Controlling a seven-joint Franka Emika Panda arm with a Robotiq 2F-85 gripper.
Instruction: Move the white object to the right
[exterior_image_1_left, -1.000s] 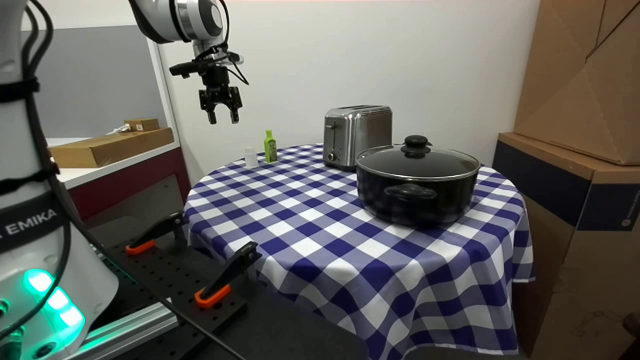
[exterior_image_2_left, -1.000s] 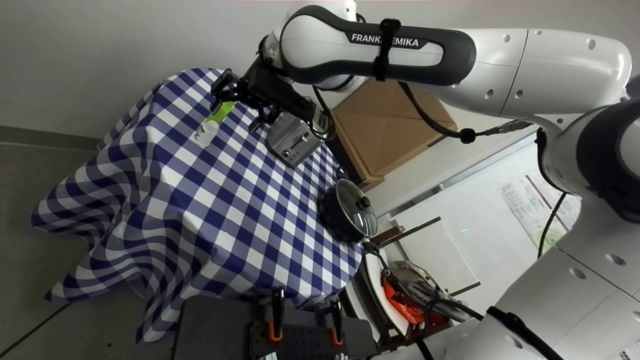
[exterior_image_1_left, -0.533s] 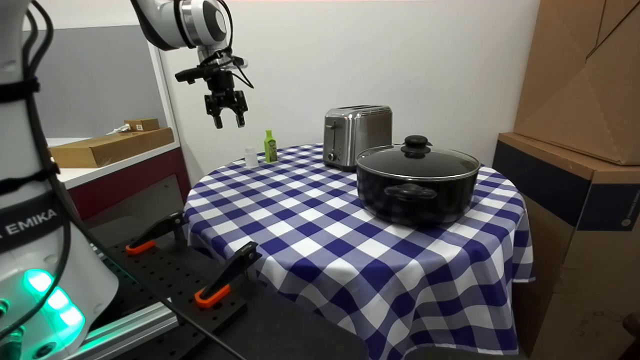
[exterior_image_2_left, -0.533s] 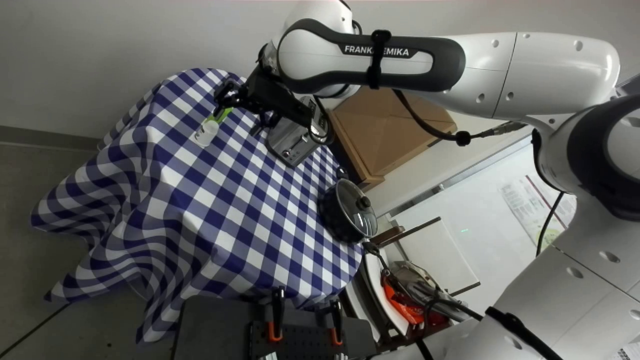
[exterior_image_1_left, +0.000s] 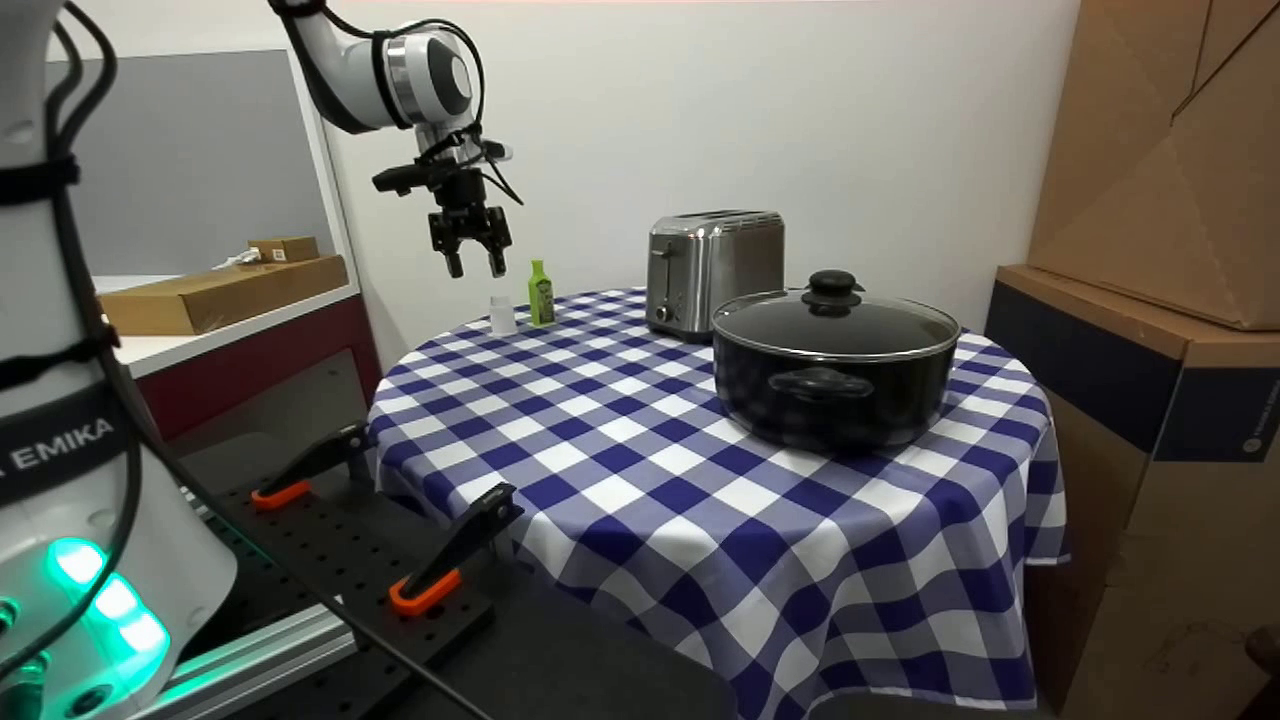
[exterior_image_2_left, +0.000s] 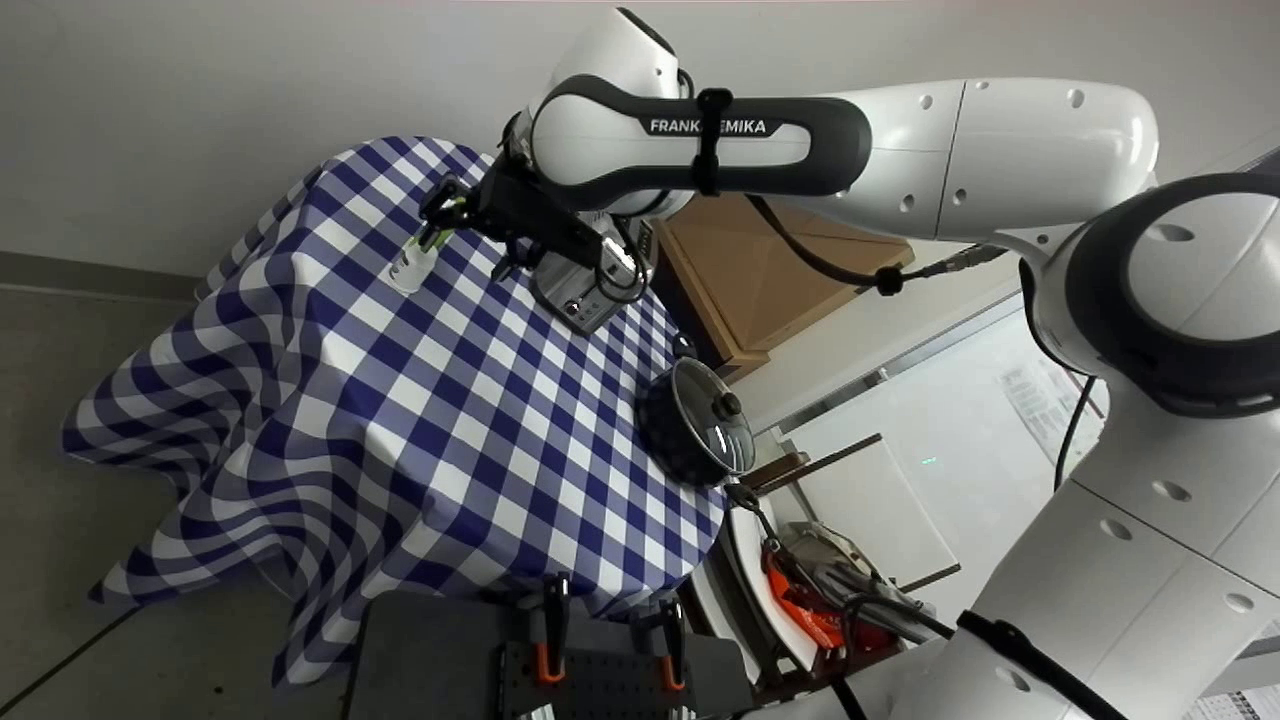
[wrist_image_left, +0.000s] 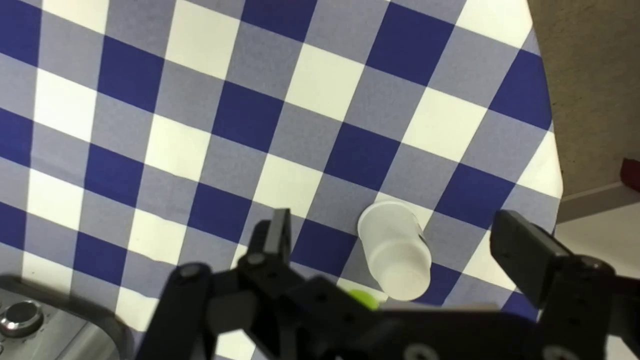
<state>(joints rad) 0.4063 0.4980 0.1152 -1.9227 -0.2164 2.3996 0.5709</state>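
Your end effector (exterior_image_1_left: 476, 271) at that moment: jaws wide apart above the white bottle (wrist_image_left: 395, 250) on the table (exterior_image_1_left: 610, 432).

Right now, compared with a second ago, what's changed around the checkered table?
The gripper has come down and, in an exterior view, shifted toward the picture's right, bringing it nearer the white object. It is open; nothing was taken hold of or let go. The white object, green bottle, toaster and black pot stayed where they were.
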